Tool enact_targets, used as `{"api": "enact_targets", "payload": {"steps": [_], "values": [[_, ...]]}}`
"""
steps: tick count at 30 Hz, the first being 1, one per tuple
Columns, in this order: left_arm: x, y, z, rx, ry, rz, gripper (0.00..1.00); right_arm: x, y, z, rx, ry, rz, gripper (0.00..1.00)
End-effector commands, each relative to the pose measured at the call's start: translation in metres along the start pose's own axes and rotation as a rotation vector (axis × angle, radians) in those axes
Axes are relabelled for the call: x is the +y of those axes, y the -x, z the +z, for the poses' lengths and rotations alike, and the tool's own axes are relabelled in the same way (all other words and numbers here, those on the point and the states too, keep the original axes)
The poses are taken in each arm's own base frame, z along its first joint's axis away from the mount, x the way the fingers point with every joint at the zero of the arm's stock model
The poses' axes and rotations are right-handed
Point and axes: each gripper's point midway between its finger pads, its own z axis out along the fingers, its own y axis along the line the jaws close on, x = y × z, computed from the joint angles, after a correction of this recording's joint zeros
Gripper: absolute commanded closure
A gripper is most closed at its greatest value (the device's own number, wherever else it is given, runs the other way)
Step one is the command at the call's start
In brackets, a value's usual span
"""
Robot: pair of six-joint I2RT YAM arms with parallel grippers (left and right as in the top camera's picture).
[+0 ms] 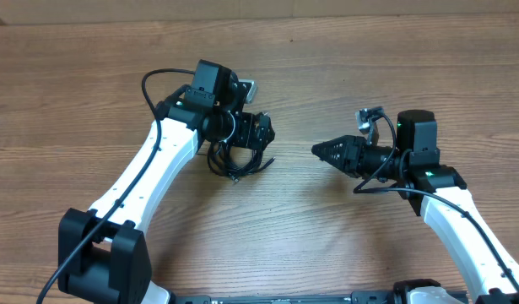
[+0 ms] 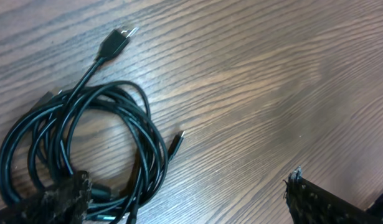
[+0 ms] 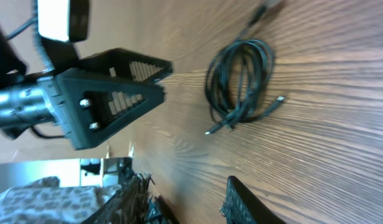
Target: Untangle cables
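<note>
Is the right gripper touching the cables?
Apart. Overhead shows bare table between the right gripper and the cables; the right wrist view also shows them lying clear ahead of its fingers.

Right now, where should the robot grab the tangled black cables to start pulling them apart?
Probably the straight tail just behind the big plug, which sticks out clear of the coiled cables. Come straight down from above, pinching across it: it lies flat and alone there, while the coiled strands overlap.

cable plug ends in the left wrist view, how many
2: a larger plug above the coil, a small silver-tipped plug right of it. More may hide within the coil.
</note>
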Motion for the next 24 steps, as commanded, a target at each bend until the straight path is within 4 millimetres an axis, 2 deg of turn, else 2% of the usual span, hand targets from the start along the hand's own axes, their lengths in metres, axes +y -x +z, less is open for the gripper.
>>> {"api": "enact_targets", "payload": {"steps": [1, 3, 5, 7, 9, 12, 14, 15, 16, 20, 23, 24], "values": [[0.003, 0.003, -0.011, -0.014, 0.052, -0.025, 0.00, -0.008, 0.008, -0.001, -0.038, -0.059, -0.003, 0.60], [0.021, -0.005, -0.010, 0.004, 0.150, -0.134, 0.00, -0.010, 0.009, -0.001, -0.042, -0.068, -0.002, 0.60], [0.054, -0.021, -0.016, 0.012, 0.348, -0.394, 0.00, -0.012, 0.010, -0.002, -0.049, -0.078, -0.002, 0.59], [0.069, -0.035, -0.019, 0.008, 0.442, -0.589, 0.00, -0.015, 0.011, -0.002, -0.057, -0.094, 0.002, 0.59], [0.074, -0.043, -0.018, -0.001, 0.475, -0.728, 0.01, -0.017, 0.011, -0.002, -0.061, -0.107, 0.006, 0.59], [0.076, -0.041, -0.011, -0.021, 0.471, -0.776, 0.00, -0.019, 0.010, -0.002, -0.058, -0.116, 0.015, 0.59], [0.079, -0.045, -0.007, -0.017, 0.480, -0.816, 0.16, -0.020, 0.009, -0.002, -0.055, -0.118, 0.020, 0.59], [0.082, -0.051, -0.004, -0.016, 0.492, -0.875, 0.29, -0.021, 0.009, -0.002, -0.054, -0.123, 0.024, 0.59], [0.084, -0.056, -0.003, -0.017, 0.502, -0.934, 0.37, -0.022, 0.008, -0.003, -0.054, -0.131, 0.028, 0.58], [0.099, -0.076, -0.001, -0.029, 0.557, -1.125, 0.41, -0.030, 0.007, -0.004, -0.058, -0.170, 0.048, 0.58], [0.111, -0.084, -0.003, -0.046, 0.618, -1.136, 0.55, -0.030, 0.007, -0.004, -0.058, -0.170, 0.048, 0.57], [0.114, -0.087, -0.004, -0.048, 0.638, -1.131, 0.62, -0.032, 0.008, -0.004, -0.065, -0.181, 0.049, 0.55]]}}
